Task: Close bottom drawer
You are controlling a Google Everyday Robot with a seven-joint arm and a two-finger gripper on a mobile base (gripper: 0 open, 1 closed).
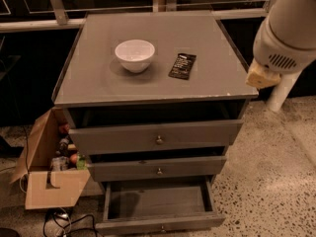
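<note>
Gripper (261, 75) up at the right edge of the view, hanging off the big white arm housing (289, 31), hovering just past the right rim of the desk (98, 78) and well above the floor; from this angle only a pale yellowish tip shows; it is closed, but whether it has hold of anything thin, I cannot tell. Down at the foot of the desk, there's the bottom drawer (158, 206), pulled far out toward the camera, its bare grey inside fully exposed and its slim front panel with the small brass knob (162, 228) sitting right at the lower edge of the view. The gripper is well apart from it, touching nothing that can be seen. Above it, the middle drawer (158, 168) stands out a little, and the top drawer (155, 136) is out a touch further, with a dark gap showing behind its front (each has one brass knob at the centre). On the desk top, a white bowl (135, 55) sits upright left of centre, and a black packet (182, 66) lies flat just to its right, the two near each other but not touching. Off the left side, an open cardboard box (52, 186) holds small bottles and bits, with a dark cable (64, 221) trailing on the speckled floor (266, 181) beneath it.
</note>
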